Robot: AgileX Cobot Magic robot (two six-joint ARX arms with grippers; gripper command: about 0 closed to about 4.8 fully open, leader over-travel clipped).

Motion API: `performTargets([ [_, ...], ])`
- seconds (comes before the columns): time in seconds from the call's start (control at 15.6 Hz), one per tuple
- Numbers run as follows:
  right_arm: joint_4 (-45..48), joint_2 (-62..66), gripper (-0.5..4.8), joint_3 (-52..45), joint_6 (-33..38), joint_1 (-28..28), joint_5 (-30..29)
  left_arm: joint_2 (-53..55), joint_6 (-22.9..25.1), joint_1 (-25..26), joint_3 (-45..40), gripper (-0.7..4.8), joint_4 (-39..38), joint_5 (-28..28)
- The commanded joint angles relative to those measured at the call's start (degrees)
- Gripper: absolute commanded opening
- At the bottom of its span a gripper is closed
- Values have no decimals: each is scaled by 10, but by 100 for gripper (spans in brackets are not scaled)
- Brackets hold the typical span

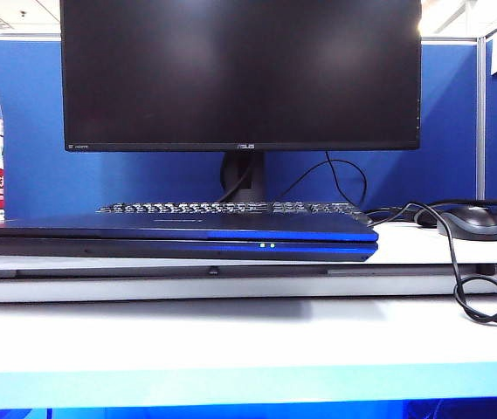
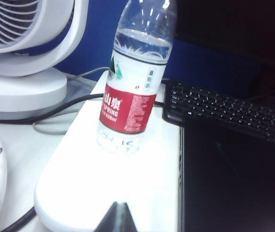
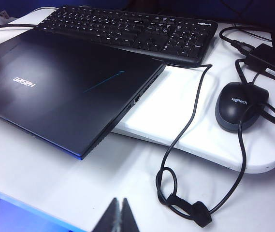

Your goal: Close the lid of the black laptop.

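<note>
Black laptop (image 3: 65, 92) lies flat, lid (image 1: 174, 225) down; right gripper (image 3: 120, 216) pinched together, left gripper also shut.

Black laptop (image 3: 69, 92) (blue sheen), red-labelled bottle (image 2: 130, 87).

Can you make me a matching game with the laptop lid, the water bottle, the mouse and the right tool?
Things:
1. lid
2. water bottle
3. mouse
4. right tool

States:
A. standing upright next to the white fan
B. shut, holding nothing, above the white table
C. folded flat down on the black laptop
D. lying right of the separate keyboard, with its cable looped

Pairs: 1-C, 2-A, 3-D, 4-B
</note>
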Motion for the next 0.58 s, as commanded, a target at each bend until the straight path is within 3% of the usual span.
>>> performTargets([
  [0.06, 8, -1, -5, 1, 2, 0, -1, -1, 14, 0, 0, -3, -9, -2],
  [0.58, 8, -1, -5, 1, 2, 0, -1, -1, 17, 0, 0, -3, -12, 1],
])
